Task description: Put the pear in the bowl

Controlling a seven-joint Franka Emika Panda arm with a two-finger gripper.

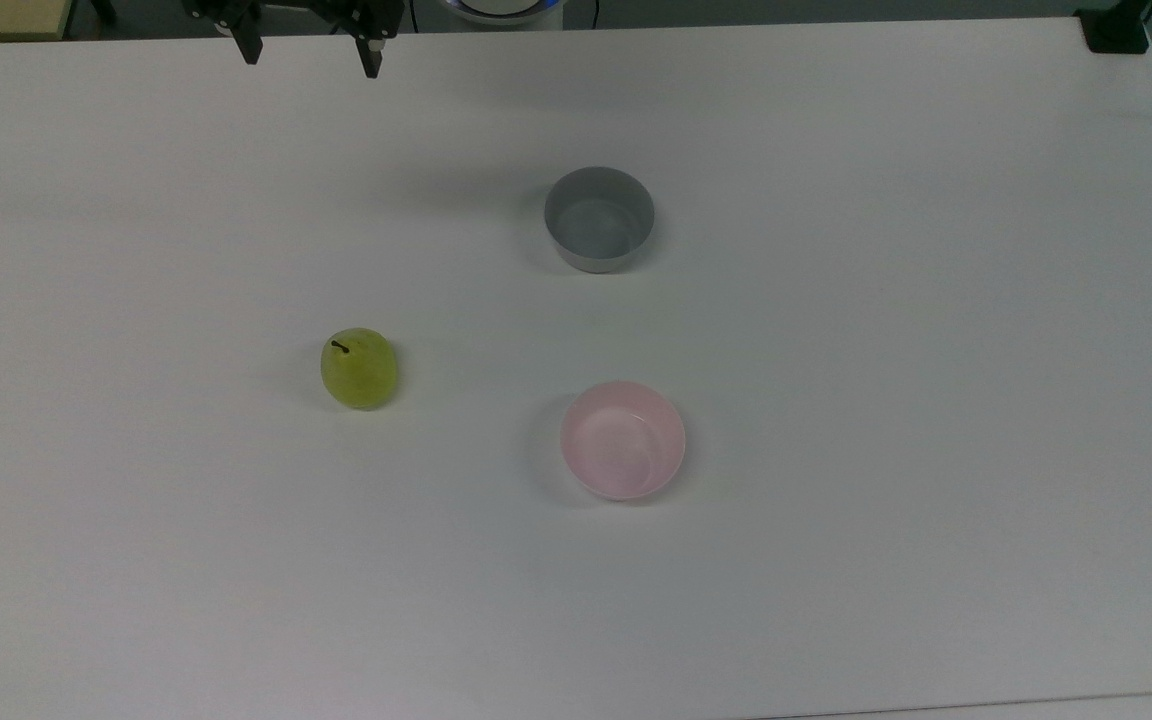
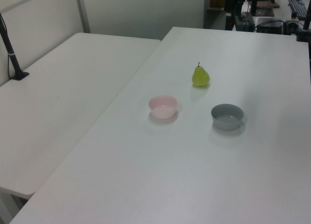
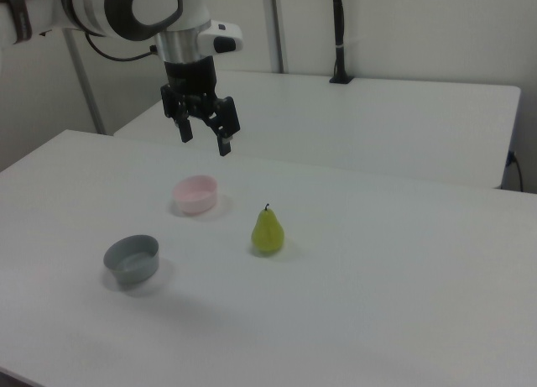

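Pear [image 1: 359,368] first — it stands upright on the white table [image 1: 896,400], its little dark stem pointing up. It is yellow-green and shiny. Nothing touches it.

The pink bowl [image 1: 623,440] sits on the table too, well apart from the pear, toward the top view's right. In the right view the pink bowl [image 3: 195,194] is to the left of the pear [image 3: 268,232] and a bit farther back. In the left view the pear [image 2: 200,76] is behind the pink bowl [image 2: 163,107]. The bowl has nothing in it.

A grey bowl [image 1: 599,218] with straight sides stands near the pink one — above it in the top view, and closer to the camera in the right view [image 3: 132,259]. It has nothing in it either.

The gripper [image 3: 205,140] hangs high in the air over the table, up above the pink bowl in the right view. Its two black fingers [image 3: 224,139] are spread wide apart and hold nothing. In the top view the gripper [image 1: 311,52] shows at the top edge, far from the pear.
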